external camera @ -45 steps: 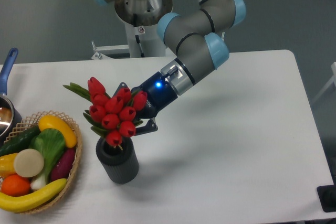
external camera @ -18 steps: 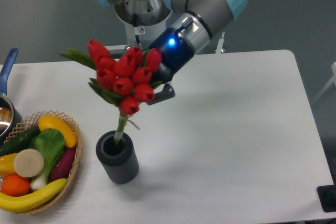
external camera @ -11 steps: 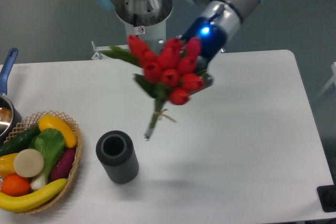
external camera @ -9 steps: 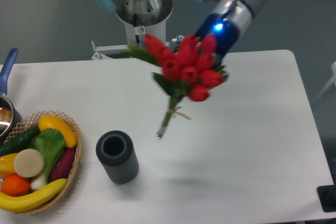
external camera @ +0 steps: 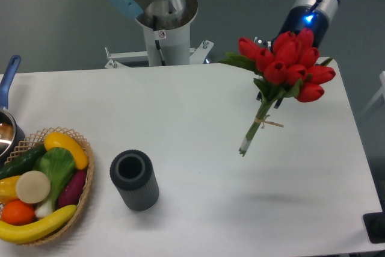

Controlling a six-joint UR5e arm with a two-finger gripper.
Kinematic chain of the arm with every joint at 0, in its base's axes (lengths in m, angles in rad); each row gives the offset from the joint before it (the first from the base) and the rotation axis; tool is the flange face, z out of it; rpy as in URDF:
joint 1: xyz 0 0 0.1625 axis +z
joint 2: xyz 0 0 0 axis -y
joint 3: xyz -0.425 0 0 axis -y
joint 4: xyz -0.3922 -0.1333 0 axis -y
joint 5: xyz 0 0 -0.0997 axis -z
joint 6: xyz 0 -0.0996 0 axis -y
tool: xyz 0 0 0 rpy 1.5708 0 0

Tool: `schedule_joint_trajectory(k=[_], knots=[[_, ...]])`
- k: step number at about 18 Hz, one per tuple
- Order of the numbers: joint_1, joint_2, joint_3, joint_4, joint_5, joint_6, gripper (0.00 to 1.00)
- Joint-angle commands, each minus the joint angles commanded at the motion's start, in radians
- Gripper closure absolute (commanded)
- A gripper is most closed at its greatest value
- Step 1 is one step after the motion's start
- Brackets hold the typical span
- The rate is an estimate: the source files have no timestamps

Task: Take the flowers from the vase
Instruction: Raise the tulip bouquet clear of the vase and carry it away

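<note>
Moved since earlier: flowers (external camera: 287,64) and gripper (external camera: 301,49) now sit further right and slightly higher than half a second ago, over the right part of the table (external camera: 198,118); two and a half seconds ago the stems were down in the vase (external camera: 134,180).
Flowers: a bunch of red tulip buds with green leaves, hanging in the air, tilted so the buds are up and to the right and the tied stems point down and to the left; the stem ends are clear of the table top.
Gripper: behind the buds, mostly hidden by them, with a blue light showing on its body; the jaws are closed around the bunch just below the heads, and the fingertips themselves can be seen on either side of the stems.
Vase: dark grey ribbed cylinder, upright on the table at lower left, its mouth open, well apart from the flowers.
Basket (external camera: 84,200): woven, at the left edge of the table just beside the vase, holding toy fruit and vegetables (external camera: 42,191).
Pot (external camera: 7,126): partly visible at the far left edge, blue handle pointing up.
Arm base (external camera: 163,25): mounted behind the table's far edge, at centre.
</note>
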State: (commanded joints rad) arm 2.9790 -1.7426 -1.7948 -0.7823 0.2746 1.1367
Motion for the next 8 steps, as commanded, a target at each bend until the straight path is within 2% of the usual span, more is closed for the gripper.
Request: schedule_joint_trajectory(k=[8], knots=[[0.003,0.005,-0.015,0.000,0.000,-0.003,0.61]])
